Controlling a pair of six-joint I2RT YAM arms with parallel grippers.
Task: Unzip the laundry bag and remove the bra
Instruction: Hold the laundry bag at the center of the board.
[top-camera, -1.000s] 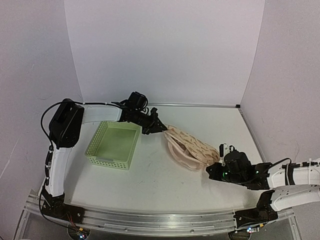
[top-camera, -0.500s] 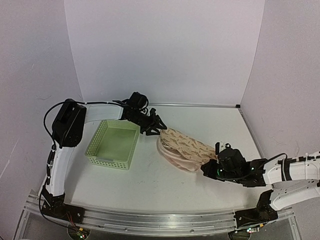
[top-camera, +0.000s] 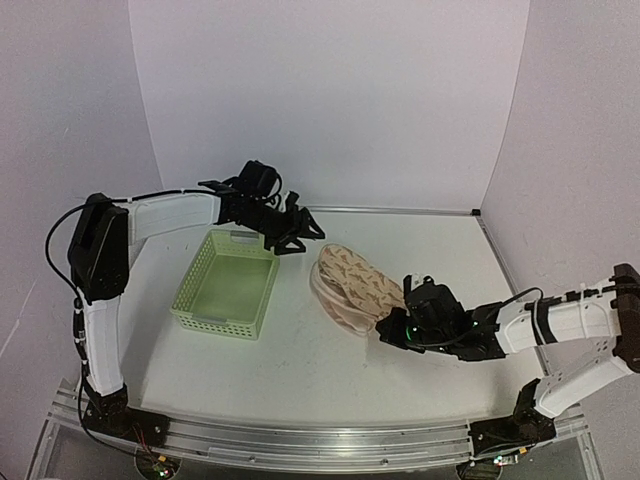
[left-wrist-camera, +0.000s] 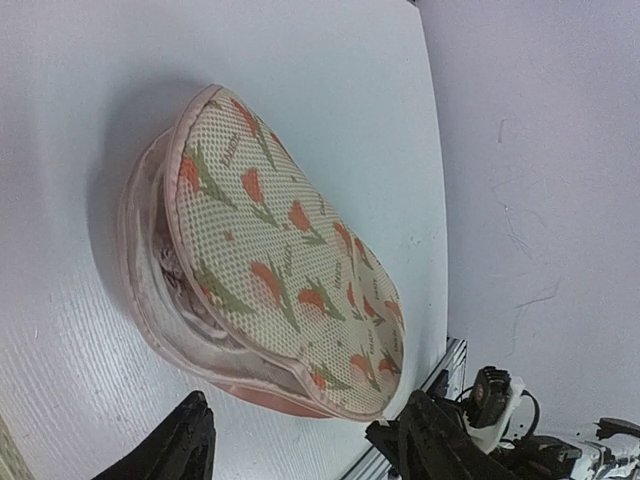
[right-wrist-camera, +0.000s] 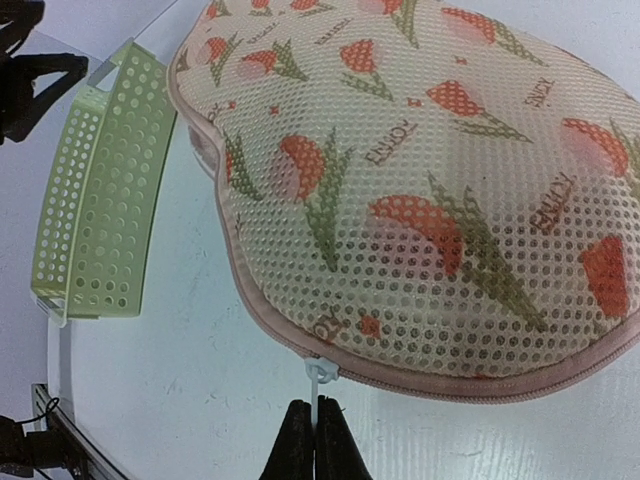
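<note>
Nearest the bases, the right claw (right-wrist-camera: 315, 405) has its fingers pressed together on the small white zip pull (right-wrist-camera: 318, 375), low over the table (right-wrist-camera: 180, 400); the pull sits on the near edge of the laundry bag (right-wrist-camera: 430, 180), on its pink zip edging.

The bag sits bulky on the table right of centre, between the two claws, its near end held up by the right one, with the green basket (right-wrist-camera: 100, 190) near its left side but not touching; in the left wrist view the seam gapes along one side and pale fabric (left-wrist-camera: 172, 285) shows inside, probably the bra, so the zip looks partly undone.

Farthest, the left claw (top-camera: 300, 240) hangs spread wide by the bag's far end, above the basket's far corner, holding nothing.

The step in hand seems to be running the zip round; to do it well, the pull should travel along the curve of the edging rather than straight across, kept low so the tab does not slip out; the bag is light and will likely drag, so the left claw ought to pin or grip the far end first.
</note>
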